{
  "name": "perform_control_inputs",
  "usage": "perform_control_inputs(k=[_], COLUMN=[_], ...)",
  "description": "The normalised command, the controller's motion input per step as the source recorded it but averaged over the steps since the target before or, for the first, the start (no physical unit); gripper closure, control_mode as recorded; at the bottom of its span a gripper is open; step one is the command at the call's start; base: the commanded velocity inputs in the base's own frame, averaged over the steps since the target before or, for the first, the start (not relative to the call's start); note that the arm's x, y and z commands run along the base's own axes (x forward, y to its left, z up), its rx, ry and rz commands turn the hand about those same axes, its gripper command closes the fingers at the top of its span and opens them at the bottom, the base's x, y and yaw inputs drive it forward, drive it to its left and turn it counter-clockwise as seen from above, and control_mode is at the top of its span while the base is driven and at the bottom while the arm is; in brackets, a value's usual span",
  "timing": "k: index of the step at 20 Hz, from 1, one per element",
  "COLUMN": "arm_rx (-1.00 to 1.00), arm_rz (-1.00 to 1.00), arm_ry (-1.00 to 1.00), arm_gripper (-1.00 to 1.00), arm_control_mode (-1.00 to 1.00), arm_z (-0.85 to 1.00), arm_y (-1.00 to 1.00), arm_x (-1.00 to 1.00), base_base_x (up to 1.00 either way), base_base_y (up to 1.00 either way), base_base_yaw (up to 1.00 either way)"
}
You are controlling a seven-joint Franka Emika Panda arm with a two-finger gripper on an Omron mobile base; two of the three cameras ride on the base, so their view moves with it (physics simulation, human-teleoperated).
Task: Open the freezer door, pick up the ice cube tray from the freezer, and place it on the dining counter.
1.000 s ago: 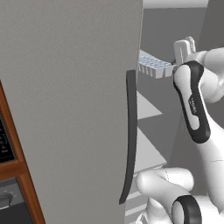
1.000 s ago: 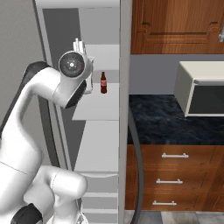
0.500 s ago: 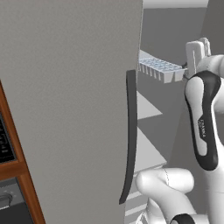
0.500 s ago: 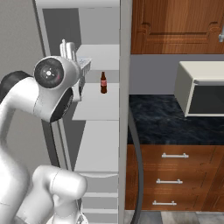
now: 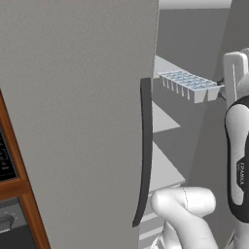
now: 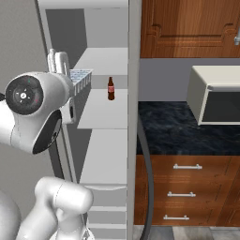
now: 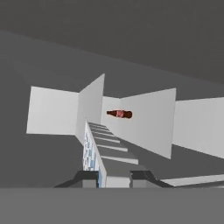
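The grey freezer door [image 5: 73, 112] stands open, its dark bar handle [image 5: 145, 151] facing me. The pale blue ice cube tray [image 5: 187, 85] hangs level in the air in front of the freezer's shelves [image 5: 165, 124]. My gripper [image 5: 220, 87] is shut on the tray's right end. From the right base view the tray [image 6: 80, 77] sticks out beside the white hand, with the gripper [image 6: 70, 78] at its near end. In the hand view the tray [image 7: 92, 151] runs away from the gripper [image 7: 113, 178], pinched between the dark fingertips [image 7: 86, 177]. The dining counter is out of view.
A brown bottle [image 6: 111, 88] stands on a freezer shelf [image 6: 104, 112], also seen in the hand view as the bottle [image 7: 119, 114]. Right of the freezer is a black marbled counter [image 6: 168, 129] with a white box appliance [image 6: 215, 101], wooden drawers below and cabinets above.
The arm has drawn back from the shelves with the tray in its grip, so the tray now hangs nearer the cameras. The door and bottle stay put.
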Motion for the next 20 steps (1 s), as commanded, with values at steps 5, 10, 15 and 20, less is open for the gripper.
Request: perform_control_inputs(k=[5,10,15,20], arm_rx=[0.00,0.00,0.00,0.00], arm_rz=[0.01,0.06,0.02,0.00], arm_ry=[0.04,0.04,0.00,0.00], arm_gripper=[1.00,1.00,1.00,1.00], arm_control_mode=[-1.00,-1.00,-1.00,-1.00], arm_z=[0.00,0.00,0.00,0.00], arm_y=[0.04,0.08,0.05,0.12], arm_x=[-0.37,-0.34,-0.39,-0.37], base_base_x=[0.00,0.00,0.00,0.00], base_base_y=[0.00,0.00,0.00,0.00], base_base_yaw=[0.00,0.00,0.00,0.00])
